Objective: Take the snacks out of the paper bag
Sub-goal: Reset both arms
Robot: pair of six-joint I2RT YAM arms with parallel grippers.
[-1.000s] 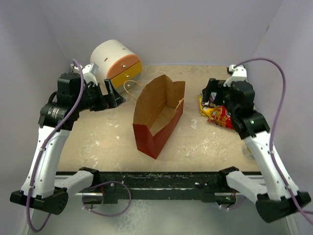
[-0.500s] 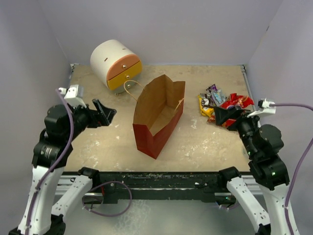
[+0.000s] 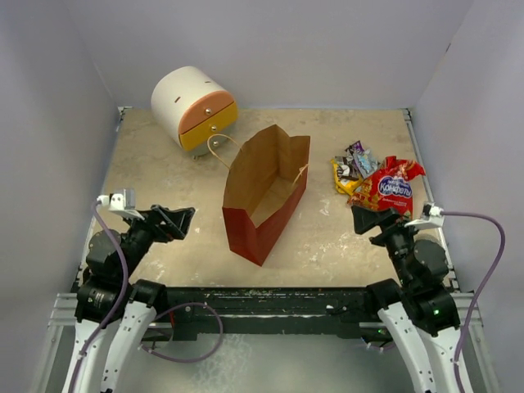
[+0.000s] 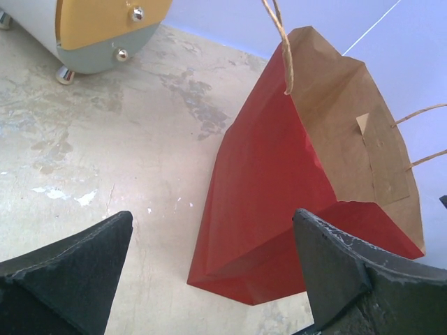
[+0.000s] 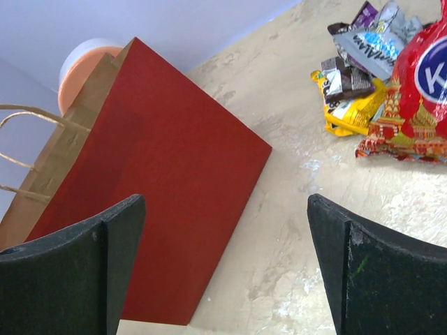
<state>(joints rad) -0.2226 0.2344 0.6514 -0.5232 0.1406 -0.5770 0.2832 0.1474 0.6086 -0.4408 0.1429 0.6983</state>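
Beside crinkly snacks (image 3: 383, 187) stands the boxy paper bag (image 3: 255, 232).

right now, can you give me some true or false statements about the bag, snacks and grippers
1. The snacks lie piled on the table, right of the bag. True.
2. The left gripper grips the bag. False: it is open, empty and apart from the bag.
3. The red packet is inside the bag. False: it lies on the table with the pile.
4. The right gripper is open. True.
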